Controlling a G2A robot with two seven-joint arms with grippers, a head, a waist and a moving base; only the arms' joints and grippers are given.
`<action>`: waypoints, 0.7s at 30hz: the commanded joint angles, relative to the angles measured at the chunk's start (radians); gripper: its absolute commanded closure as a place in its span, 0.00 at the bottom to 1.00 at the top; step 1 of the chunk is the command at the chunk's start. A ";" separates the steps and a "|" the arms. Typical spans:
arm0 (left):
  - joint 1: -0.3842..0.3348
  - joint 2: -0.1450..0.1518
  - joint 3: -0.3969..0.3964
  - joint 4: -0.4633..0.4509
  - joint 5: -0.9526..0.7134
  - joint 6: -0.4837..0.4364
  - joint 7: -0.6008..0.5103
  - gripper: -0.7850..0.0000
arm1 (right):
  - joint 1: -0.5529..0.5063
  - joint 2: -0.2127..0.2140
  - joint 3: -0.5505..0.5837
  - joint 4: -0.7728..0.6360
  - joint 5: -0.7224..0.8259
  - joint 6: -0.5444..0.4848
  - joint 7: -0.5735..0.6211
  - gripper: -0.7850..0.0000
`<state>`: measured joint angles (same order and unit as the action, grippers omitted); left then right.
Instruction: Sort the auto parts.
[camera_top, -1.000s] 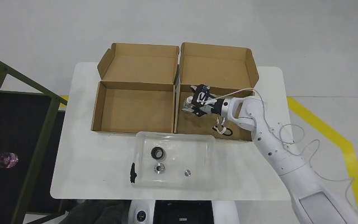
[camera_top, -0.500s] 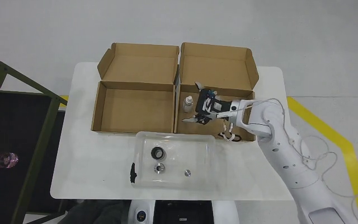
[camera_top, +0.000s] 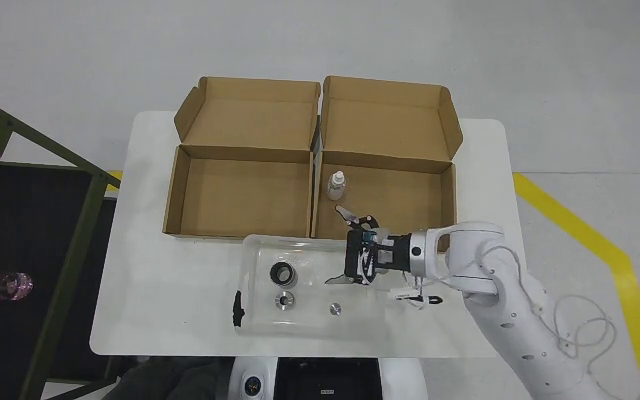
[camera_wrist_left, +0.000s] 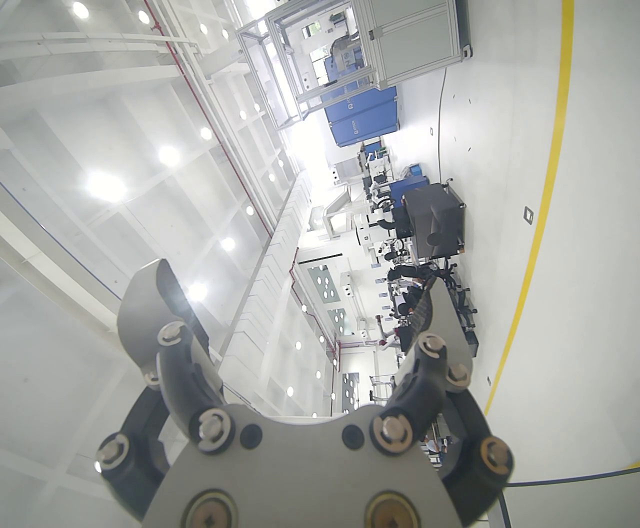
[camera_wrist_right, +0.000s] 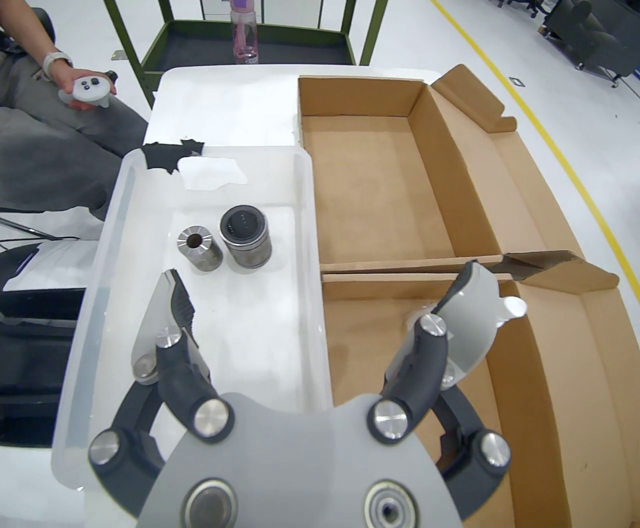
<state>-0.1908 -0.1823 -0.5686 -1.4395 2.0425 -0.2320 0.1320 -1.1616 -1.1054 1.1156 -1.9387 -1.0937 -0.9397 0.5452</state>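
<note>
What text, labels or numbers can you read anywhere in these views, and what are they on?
No text can be read in any view.
Dark bearing in the clear bin: faint marks on its top face, too small to read.
White bottle in a cardboard box: no legible label.
Blue cabinets far across the hall: a white mark, too blurred to read.

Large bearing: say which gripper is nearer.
Right. The right gripper hovers over the tray rim, short of the bearing; the left gripper points away from it.
</note>
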 joint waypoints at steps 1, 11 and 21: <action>0.000 0.000 0.000 0.000 0.000 0.000 0.000 0.00 | -0.019 0.004 -0.003 -0.020 -0.005 -0.009 0.015 0.00; 0.000 0.000 0.000 0.000 0.000 0.000 0.000 0.00 | -0.071 0.020 -0.040 -0.102 -0.077 -0.014 0.098 0.00; 0.000 0.000 0.000 0.000 0.000 0.000 0.000 0.00 | -0.079 0.027 -0.087 -0.089 -0.165 -0.016 0.111 0.00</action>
<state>-0.1908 -0.1823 -0.5686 -1.4395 2.0425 -0.2320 0.1320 -1.2401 -1.0787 1.0321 -2.0308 -1.2523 -0.9543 0.6564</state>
